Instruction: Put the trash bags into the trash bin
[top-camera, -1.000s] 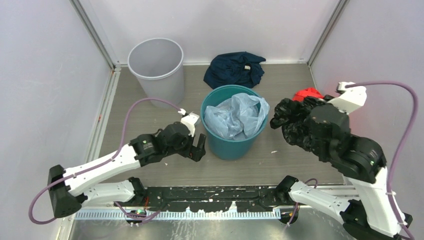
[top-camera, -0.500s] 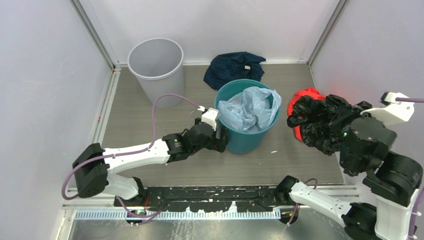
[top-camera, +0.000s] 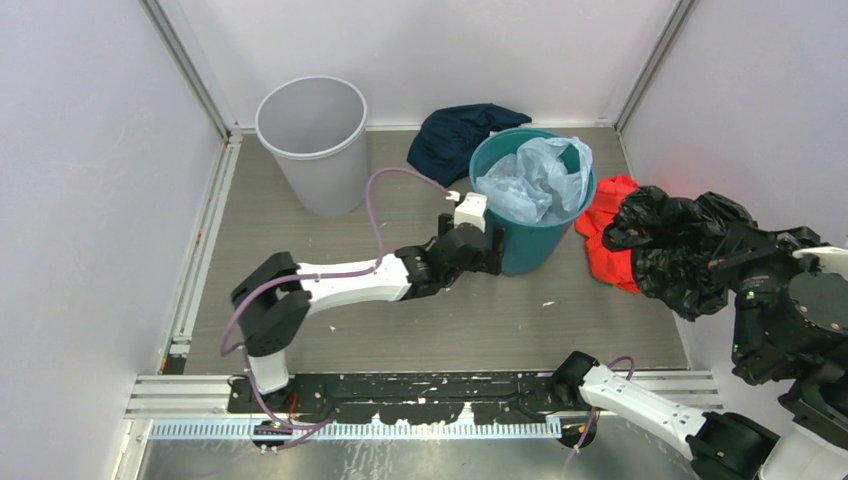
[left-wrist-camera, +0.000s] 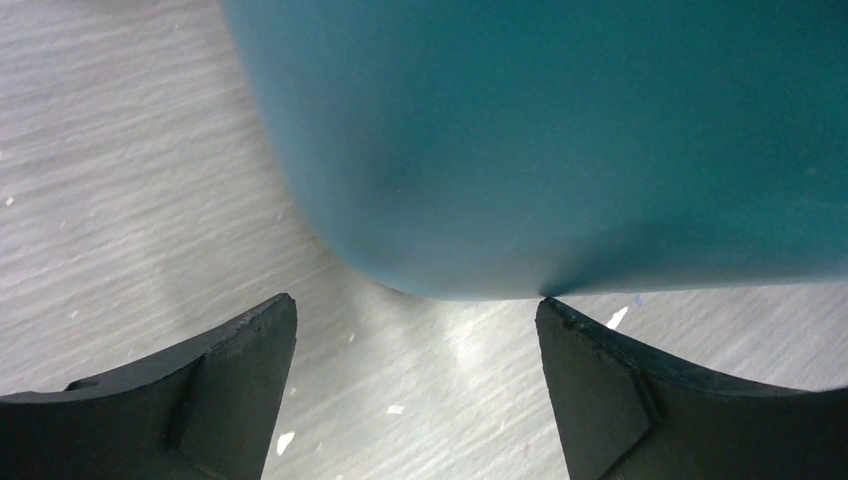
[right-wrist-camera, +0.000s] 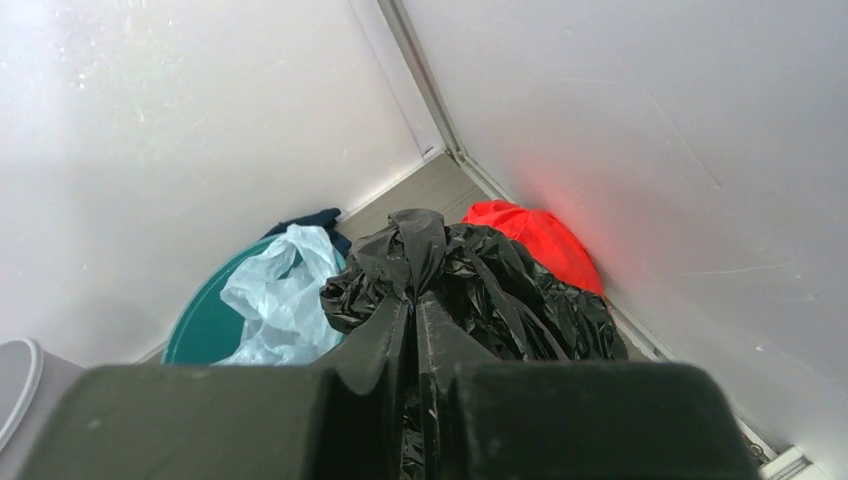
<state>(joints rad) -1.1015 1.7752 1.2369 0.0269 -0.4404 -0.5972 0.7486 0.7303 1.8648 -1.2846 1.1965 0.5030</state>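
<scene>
Clamping the large, crinkly, glossy black plastic trash bag (top-camera: 680, 250), the right fingers (right-wrist-camera: 375, 350) hold it raised at the tabletop's (top-camera: 300, 260) right edge, by a red cloth bundle (top-camera: 608, 235). The left fingers (left-wrist-camera: 240, 370), spread wide, press one tip against the teal-green round bin (top-camera: 525, 245). The round light grey plastic wastebasket (top-camera: 325, 170) stands in the far left corner.

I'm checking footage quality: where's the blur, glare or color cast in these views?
Left wrist: the green bin is soft up close, glare on the table by it. Right wrist: the right claw holding the black bag is blurred, the red cloth throws a red glow on the wall. Top view: sharp, evenly lit.
</scene>
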